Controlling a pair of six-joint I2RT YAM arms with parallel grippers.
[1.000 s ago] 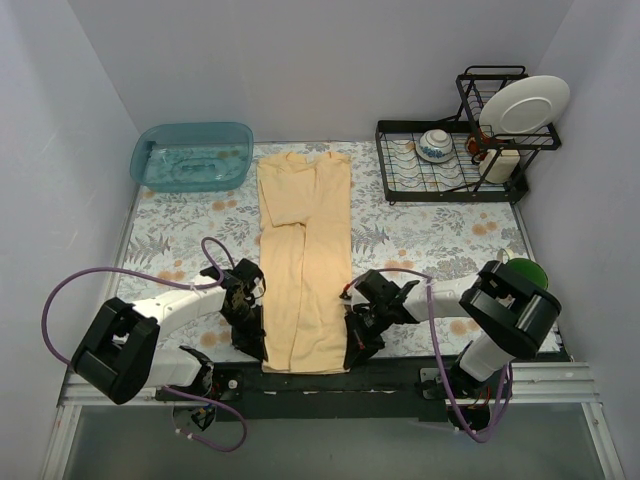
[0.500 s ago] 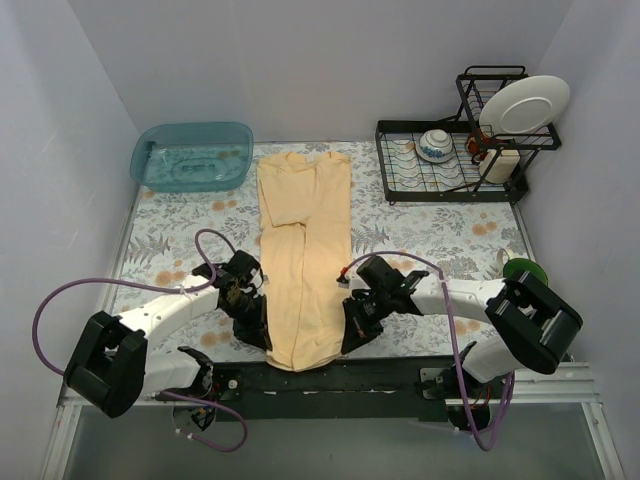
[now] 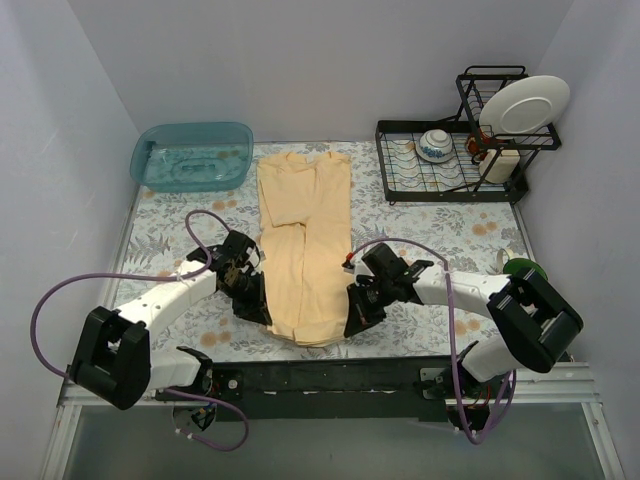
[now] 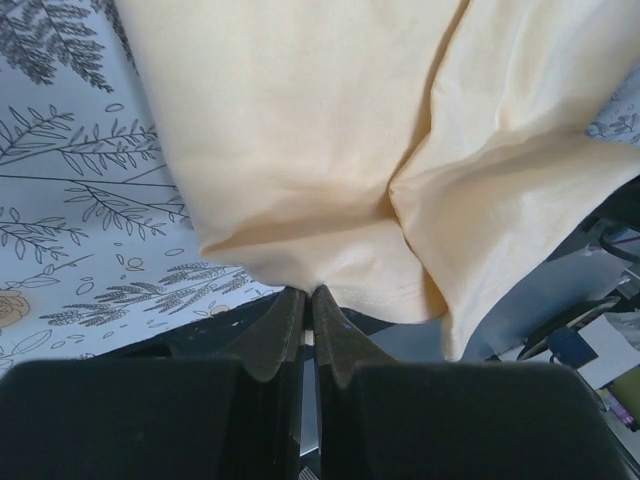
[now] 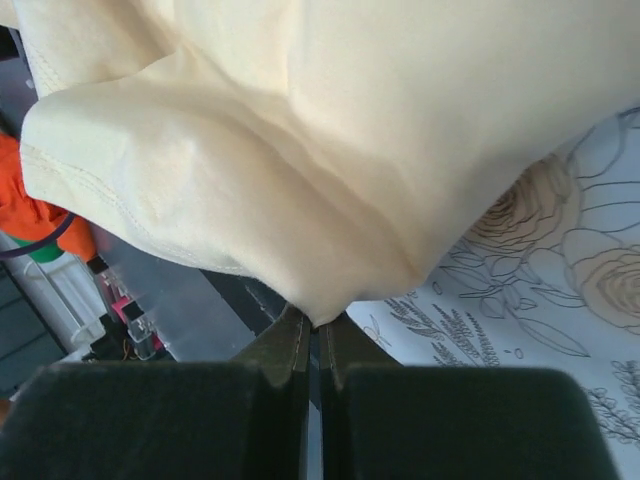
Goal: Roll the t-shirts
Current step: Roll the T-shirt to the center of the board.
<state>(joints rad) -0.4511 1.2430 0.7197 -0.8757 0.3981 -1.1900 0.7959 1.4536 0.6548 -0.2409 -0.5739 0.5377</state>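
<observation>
The counter (image 3: 160, 240), covered by a flowered cloth, carried one pale yellow t-shirt (image 3: 305, 220). It lay lengthwise down the middle, folded narrow. Its far end lay flat, and its near hem was raised off the cloth and bunched between the two arms.

The left arm (image 3: 165, 298) reached from its near-left base forward and inward, with its wrist bent down at the shirt's near-left edge. The right arm (image 3: 470, 290) mirrored it from the near right.

The left tool (image 3: 262, 305) was clamped on the t-shirt's near-left edge, its fingers pressed together with fabric pinched at their tips. The right tool (image 3: 352, 322) was clamped the same way on the near-right edge. In both wrist views the hem hung in loose folds just past the fingertips.

One blue tub (image 3: 192, 156) sat at the far left. One black wire dish rack (image 3: 450, 175) stood at the far right. It held one white plate (image 3: 525, 105) upright and one blue-and-white bowl (image 3: 436, 145).
</observation>
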